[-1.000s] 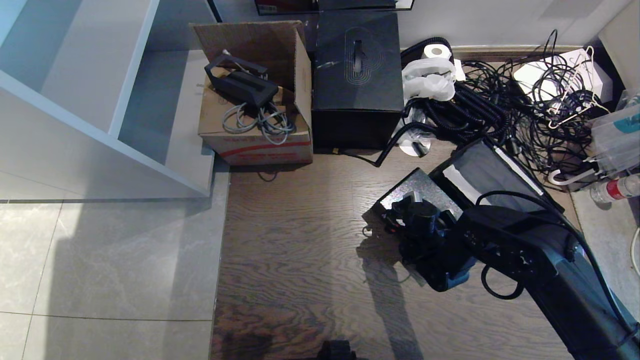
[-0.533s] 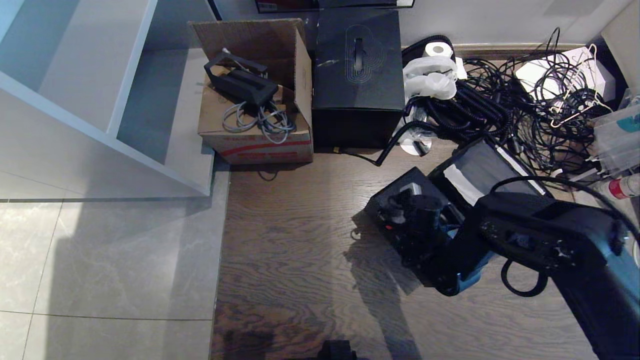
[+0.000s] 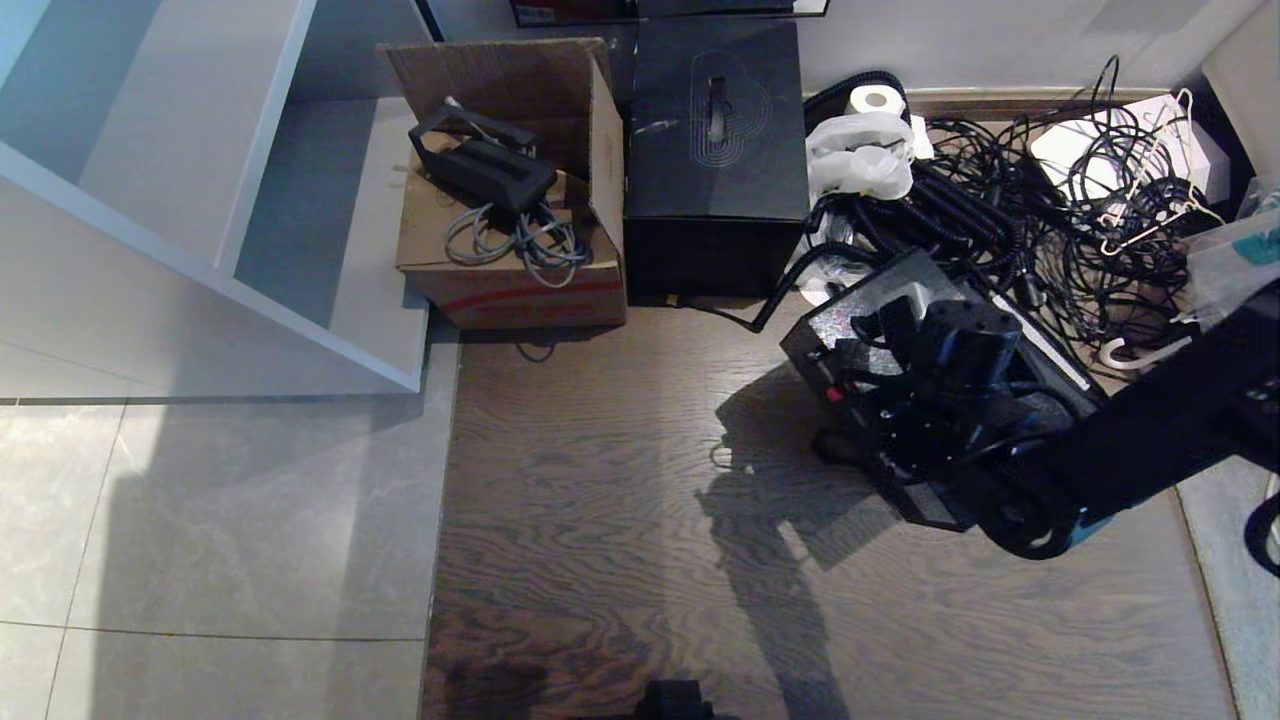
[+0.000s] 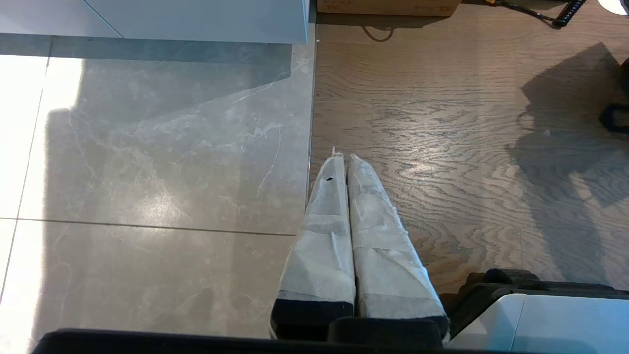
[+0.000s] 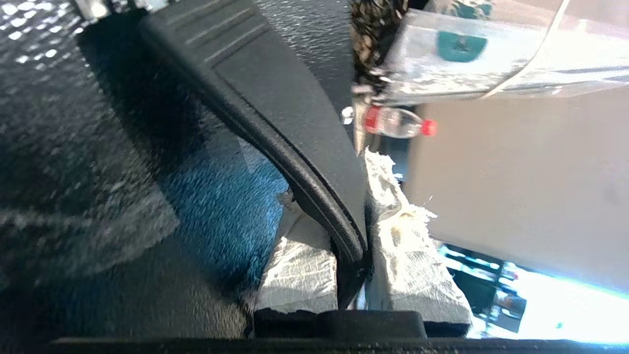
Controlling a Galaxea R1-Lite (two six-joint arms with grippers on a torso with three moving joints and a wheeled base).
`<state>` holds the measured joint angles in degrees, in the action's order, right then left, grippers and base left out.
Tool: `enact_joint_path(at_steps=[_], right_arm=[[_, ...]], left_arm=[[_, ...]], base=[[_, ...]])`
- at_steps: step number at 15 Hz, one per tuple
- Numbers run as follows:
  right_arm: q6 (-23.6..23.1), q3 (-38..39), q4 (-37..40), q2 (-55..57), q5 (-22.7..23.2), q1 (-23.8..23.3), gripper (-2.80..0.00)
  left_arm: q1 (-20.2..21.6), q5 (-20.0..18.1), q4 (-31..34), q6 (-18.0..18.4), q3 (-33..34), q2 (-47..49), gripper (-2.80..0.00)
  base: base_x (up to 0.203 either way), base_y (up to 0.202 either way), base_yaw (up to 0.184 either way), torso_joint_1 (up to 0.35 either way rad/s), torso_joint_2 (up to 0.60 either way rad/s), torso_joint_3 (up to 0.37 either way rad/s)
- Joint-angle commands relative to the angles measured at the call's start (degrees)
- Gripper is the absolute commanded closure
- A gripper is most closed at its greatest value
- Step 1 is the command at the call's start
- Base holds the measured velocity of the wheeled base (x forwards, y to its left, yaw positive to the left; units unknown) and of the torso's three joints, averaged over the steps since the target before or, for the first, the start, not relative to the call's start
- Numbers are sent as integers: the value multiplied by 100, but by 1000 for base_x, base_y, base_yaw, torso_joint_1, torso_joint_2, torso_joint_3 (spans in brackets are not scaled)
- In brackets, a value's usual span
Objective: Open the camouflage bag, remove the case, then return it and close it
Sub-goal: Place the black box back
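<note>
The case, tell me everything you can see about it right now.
The case is a flat, hard-looking rectangle with a speckled, glittery black shell, a small red latch on one edge and a black ribbed handle. It is tilted above the wooden floor, in front of the cable tangle. The right tool is shut on its handle, padded fingers either side.

We see the case (image 3: 850,325), flat, glittery black with a small red latch, tilted at centre right of the head view, lifted by its black handle (image 5: 275,113). The camouflage bag is mostly hidden behind it.
</note>
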<state>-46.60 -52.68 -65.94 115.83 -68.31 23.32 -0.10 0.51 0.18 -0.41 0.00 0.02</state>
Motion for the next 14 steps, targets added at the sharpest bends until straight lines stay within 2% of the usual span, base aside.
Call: enact_joint_path(at_steps=[1,6,10,14], right_arm=[[-29,8,316,-787,262,-393,0],[-93,-200,662,-1067,1174,-1188,0],[-88,-600,731,-830,1981,-1811,0],[-33,-995,708,-407,2400,-2235,0]], left_arm=[[1,2,-1,-2,0,-2,0],[1,2,-1,-2,0,-2,0],[1,2,-1,-2,0,-2,0],[1,2,-1,-2,0,-2,0]], base=[[0,0,0,0,0,0],[0,0,0,0,0,0],[0,0,0,0,0,0],[0,0,0,0,0,0]])
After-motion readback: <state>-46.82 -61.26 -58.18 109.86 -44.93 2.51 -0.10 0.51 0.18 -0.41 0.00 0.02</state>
